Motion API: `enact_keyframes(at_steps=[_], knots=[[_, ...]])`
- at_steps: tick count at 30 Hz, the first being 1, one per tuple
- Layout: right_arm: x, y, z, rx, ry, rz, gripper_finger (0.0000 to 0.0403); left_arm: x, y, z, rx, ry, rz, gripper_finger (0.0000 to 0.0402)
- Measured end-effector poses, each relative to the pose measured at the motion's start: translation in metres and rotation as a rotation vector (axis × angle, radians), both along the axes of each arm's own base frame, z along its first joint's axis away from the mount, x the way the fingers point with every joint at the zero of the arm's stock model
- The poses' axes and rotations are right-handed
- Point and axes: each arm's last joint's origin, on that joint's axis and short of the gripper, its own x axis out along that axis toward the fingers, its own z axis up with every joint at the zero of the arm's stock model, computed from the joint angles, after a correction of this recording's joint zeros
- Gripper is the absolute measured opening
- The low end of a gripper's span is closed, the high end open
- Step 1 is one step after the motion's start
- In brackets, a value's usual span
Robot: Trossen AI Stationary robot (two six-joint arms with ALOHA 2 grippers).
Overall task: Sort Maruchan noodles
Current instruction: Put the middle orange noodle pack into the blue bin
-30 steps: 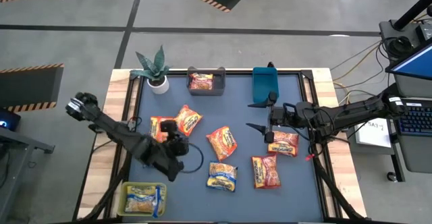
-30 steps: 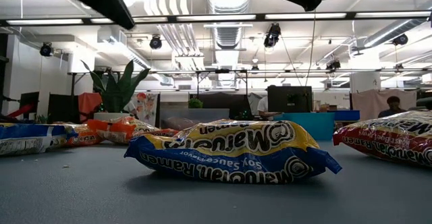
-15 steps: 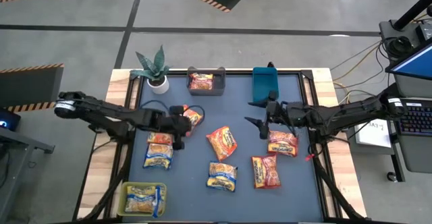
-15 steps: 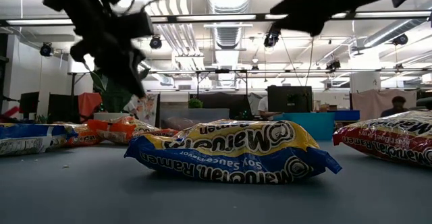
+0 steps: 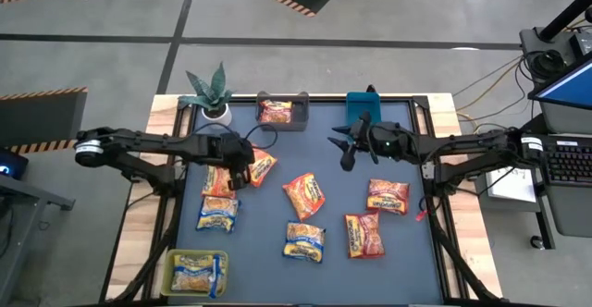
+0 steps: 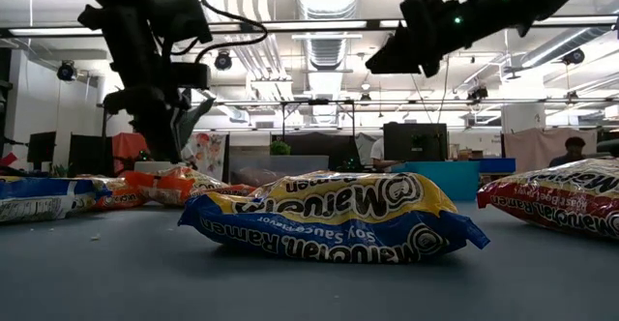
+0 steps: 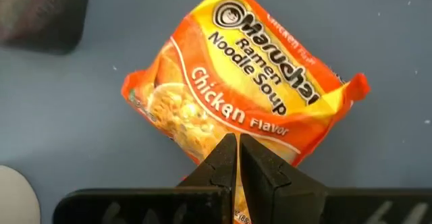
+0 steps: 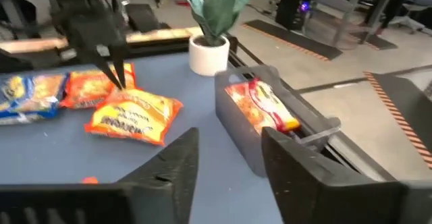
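Hovering left gripper (image 5: 242,162), jaws together, empty, over orange chicken packet (image 5: 261,165) at table's 10 o'clock; pick step looks just begun, calls for opening, descending. Right gripper (image 5: 346,145) aloft near 1 o'clock, jaws apart, empty; other packets toward 6 o'clock

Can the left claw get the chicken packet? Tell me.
Probably yes. The left claw is shut, right above the chicken packet, with nothing between them; it must open first.
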Motion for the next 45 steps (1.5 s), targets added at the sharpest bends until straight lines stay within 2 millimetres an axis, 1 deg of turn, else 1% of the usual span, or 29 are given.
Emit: enact_keyframes(at_steps=[5, 11, 13, 17, 21, 24, 28, 30, 35, 40, 42, 45], knots=[[0.006, 0.001, 0.008, 0.012, -0.016, 0.03, 0.0091, 0.001, 0.0, -0.011, -0.004, 0.03, 0.0, 0.0], [0.008, 0.009, 0.012, 0.094, -0.033, 0.045, 0.0047, 0.016, 0.002, -0.017, 0.035, -0.045, -0.06, 0.0], [0.008, 0.01, 0.012, 0.125, -0.046, 0.038, 0.0039, 0.023, 0.003, -0.019, 0.046, -0.087, -0.092, 0.0], [0.01, 0.01, 0.008, 0.173, -0.046, 0.024, 0.0028, 0.037, 0.003, -0.024, 0.005, -0.162, -0.155, 0.0], [0.014, 0.009, 0.001, 0.227, -0.039, 0.006, 0.0026, 0.04, 0.003, -0.027, 0.006, -0.16, -0.171, 0.0], [0.02, 0.007, -0.009, 0.286, -0.021, -0.02, 0.0026, 0.039, 0.003, -0.024, 0.032, -0.151, -0.187, 0.0], [0.033, 0.002, -0.021, 0.352, 0.006, -0.056, 0.0026, 0.032, 0.004, -0.015, 0.094, -0.132, -0.179, 0.0], [0.043, 0.001, -0.025, 0.36, 0.023, -0.062, 0.0026, 0.026, 0.005, -0.01, 0.121, -0.113, -0.162, 0.0], [0.069, -0.004, -0.032, 0.366, 0.057, -0.069, 0.0026, 0.018, 0.005, 0.003, 0.141, -0.163, -0.152, 0.0], [0.094, -0.012, -0.035, 0.417, 0.109, -0.035, 0.0026, 0.015, 0.004, 0.001, 0.093, -0.195, -0.177, 0.0], [0.105, -0.015, -0.034, 0.446, 0.125, -0.02, 0.0026, 0.013, 0.003, -0.005, 0.074, -0.219, -0.191, 0.0], [0.118, -0.019, -0.038, 0.474, 0.18, -0.043, 0.0026, 0.012, 0.002, -0.013, 0.077, -0.27, -0.204, 0.0]])
